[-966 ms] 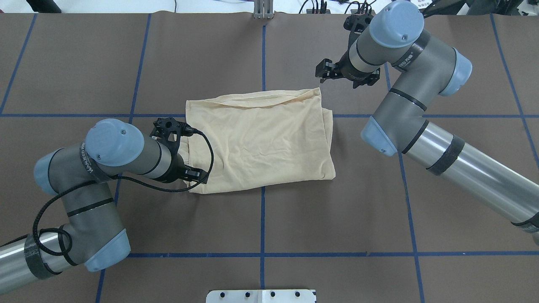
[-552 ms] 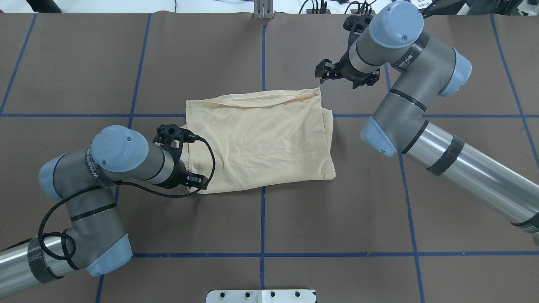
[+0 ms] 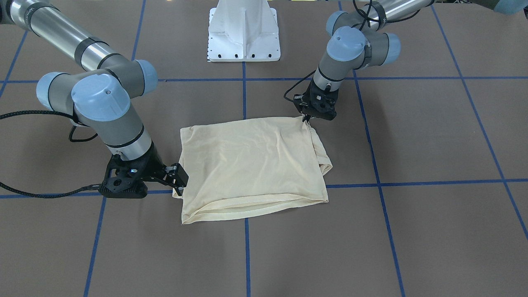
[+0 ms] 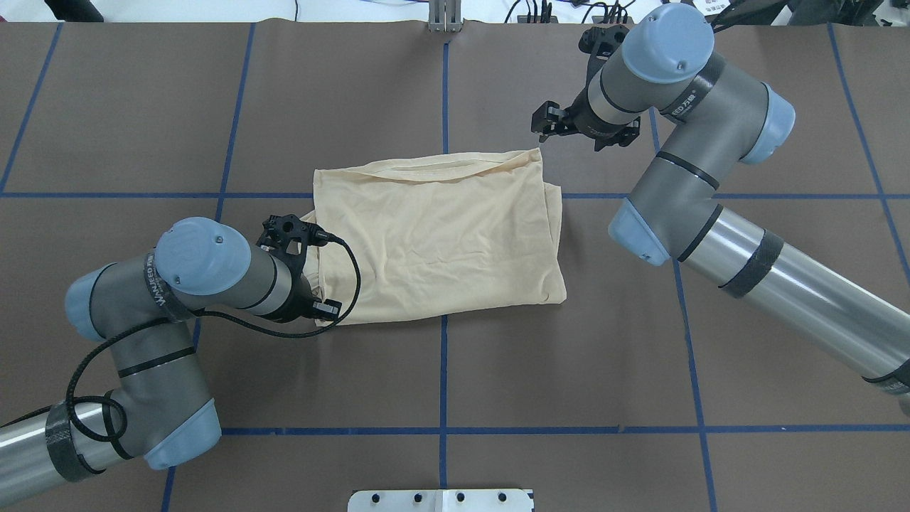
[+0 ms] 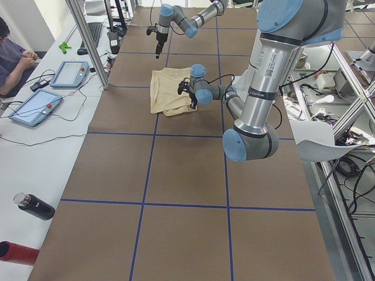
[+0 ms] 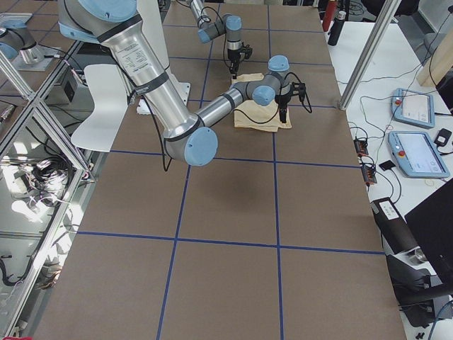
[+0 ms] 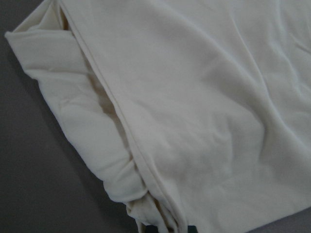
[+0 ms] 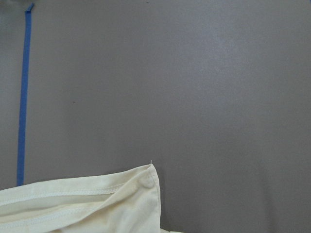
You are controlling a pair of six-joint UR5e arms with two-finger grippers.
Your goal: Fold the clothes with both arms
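Left tool point(image 3: 306, 119), pinching shirt point(image 3: 251, 161) corner, shifted; edge bulges.

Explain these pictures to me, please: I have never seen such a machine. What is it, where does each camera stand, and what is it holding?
The machine is a robot with a left arm and a right arm, each ending in a two-finger gripper. One camera looks down from behind the robot. The front-facing one looks at the robot, so the sides are swapped there. Two more cameras look along the table from its ends. A small camera on each wrist shows the cloth close up. On the brown table lies one cream shirt, folded into a rough rectangle. The left gripper seems to pinch the shirt's near left corner. The right gripper looks open and holds nothing, and it is beside the far right corner.
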